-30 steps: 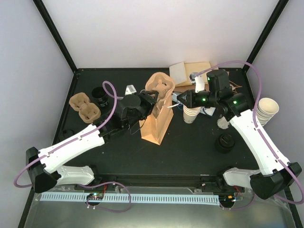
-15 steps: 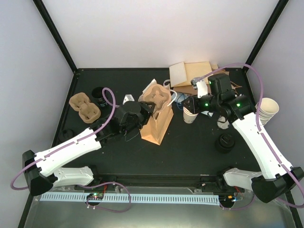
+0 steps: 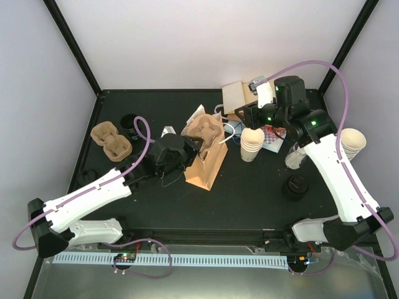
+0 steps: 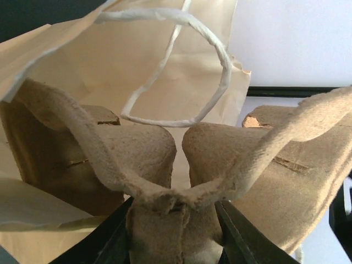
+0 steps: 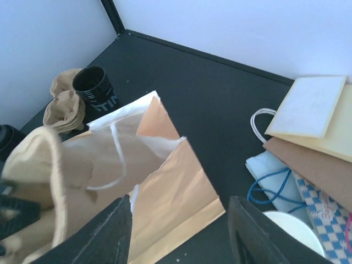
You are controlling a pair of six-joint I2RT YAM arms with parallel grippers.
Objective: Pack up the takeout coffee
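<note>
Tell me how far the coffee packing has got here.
Done: the brown bag is open. In hand: the left gripper is shut on a pulp tray at the bag's mouth; the right gripper is open and empty near the stack of lidless cups. Left: no lidded coffee shows in tray or bag, so that remains.

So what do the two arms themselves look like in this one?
Both have white moulded link shells, with black joints and black bases. A purple cable loops beside the left arm and another arcs over the right arm, whose black wrist housing shows small green lights. The left end effector and right end effector each end in two flat black fingers.
</note>
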